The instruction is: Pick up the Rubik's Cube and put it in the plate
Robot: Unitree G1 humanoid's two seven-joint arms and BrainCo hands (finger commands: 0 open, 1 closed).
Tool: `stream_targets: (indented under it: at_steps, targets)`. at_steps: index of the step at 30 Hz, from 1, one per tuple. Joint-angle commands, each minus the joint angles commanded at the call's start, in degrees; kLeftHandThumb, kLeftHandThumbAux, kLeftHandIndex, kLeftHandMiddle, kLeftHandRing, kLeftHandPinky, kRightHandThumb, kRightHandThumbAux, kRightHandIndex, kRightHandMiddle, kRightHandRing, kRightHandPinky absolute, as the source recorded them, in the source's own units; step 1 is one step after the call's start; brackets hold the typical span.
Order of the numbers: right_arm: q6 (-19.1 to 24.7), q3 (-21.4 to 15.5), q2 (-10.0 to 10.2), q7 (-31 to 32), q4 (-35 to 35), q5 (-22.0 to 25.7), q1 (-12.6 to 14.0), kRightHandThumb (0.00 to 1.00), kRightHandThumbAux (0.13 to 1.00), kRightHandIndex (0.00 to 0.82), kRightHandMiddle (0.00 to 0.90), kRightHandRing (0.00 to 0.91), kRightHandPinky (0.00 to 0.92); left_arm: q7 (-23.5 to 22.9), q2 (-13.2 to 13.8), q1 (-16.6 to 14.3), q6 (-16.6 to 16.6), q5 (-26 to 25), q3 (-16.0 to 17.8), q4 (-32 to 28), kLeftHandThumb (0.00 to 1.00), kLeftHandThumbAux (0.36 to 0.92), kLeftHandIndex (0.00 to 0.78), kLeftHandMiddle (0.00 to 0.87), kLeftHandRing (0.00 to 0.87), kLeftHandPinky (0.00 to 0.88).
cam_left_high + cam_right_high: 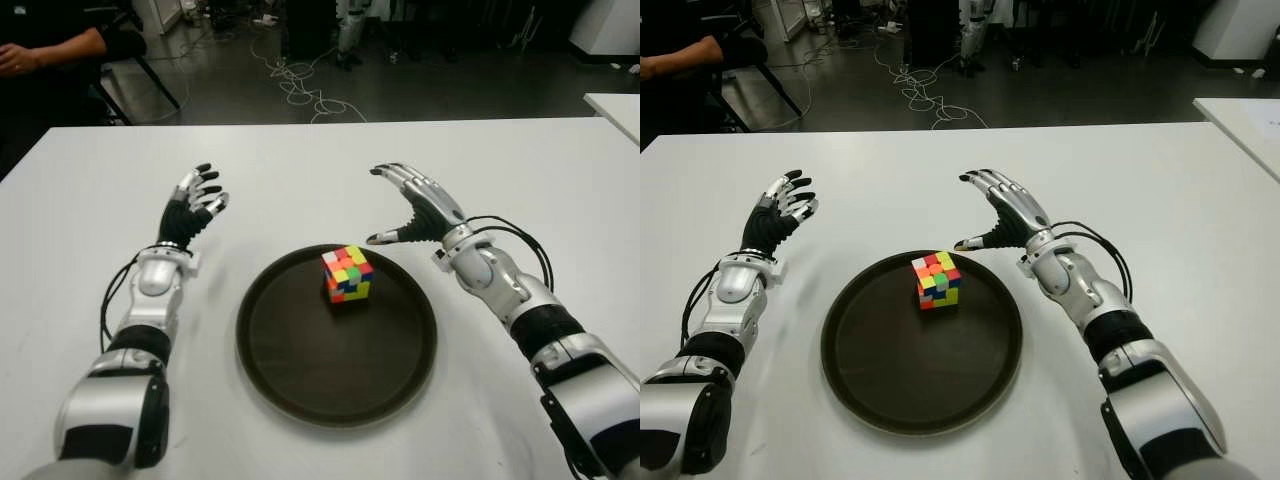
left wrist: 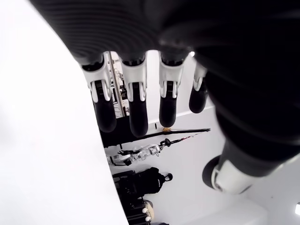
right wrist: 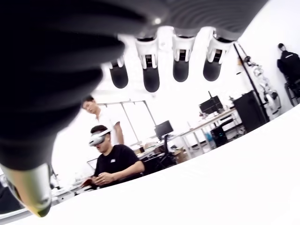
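your right hand (image 1: 405,205) is spread wide and holds nothing: four fingers (image 3: 151,75) fan out with clear air beneath them, and the thumb sticks out sideways toward the plate. it hovers over the white table (image 1: 80,200), just off the plate's far right edge. the cube (image 1: 347,274) is just beside the thumb tip, a little nearer to you and toward the plate's middle, and nothing touches it.

the cube sits slightly turned, flat on the dark round plate (image 1: 300,370), in the far half and well inside the rim. judging by that, the placing looks done, and what remains is to clear the hand.

to do that well, keep the fingers spread and move the hand away from the cube, out to your right and upward, rather than sweeping the thumb across the plate. the thumb is the closest part to the cube, so a sideways drift inward could knock it. lift before you pull back, so the wrist and its looped cable stay off the rim.

your left hand (image 1: 192,208) is idle on the opposite side, over the table well left of the plate, fingers loosely extended and empty.

beyond the table's far edge, a seated person's arm (image 1: 55,50) shows at the far left, clear of your work.
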Motion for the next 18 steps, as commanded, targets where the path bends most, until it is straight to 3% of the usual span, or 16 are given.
stream_targets:
  at_steps: [8,18]
  targets:
    - [1.1,2.4,1.0,-1.5,5.6,-1.8,-2.7,0.000,0.638,0.000,0.000,0.000,0.000,-0.7,0.0,-0.2,-0.2,-0.4,0.3,0.3,0.243,0.662,0.118,0.174,0.190,0.225]
    - [0.2,3.0,0.9,-1.1,7.6,-1.4,-3.4,0.000,0.651,0.000,0.000,0.000,0.000,-1.2,0.0,-0.3,-0.1,-0.8,0.9,0.3,0.232,0.634,0.122,0.183,0.198,0.218]
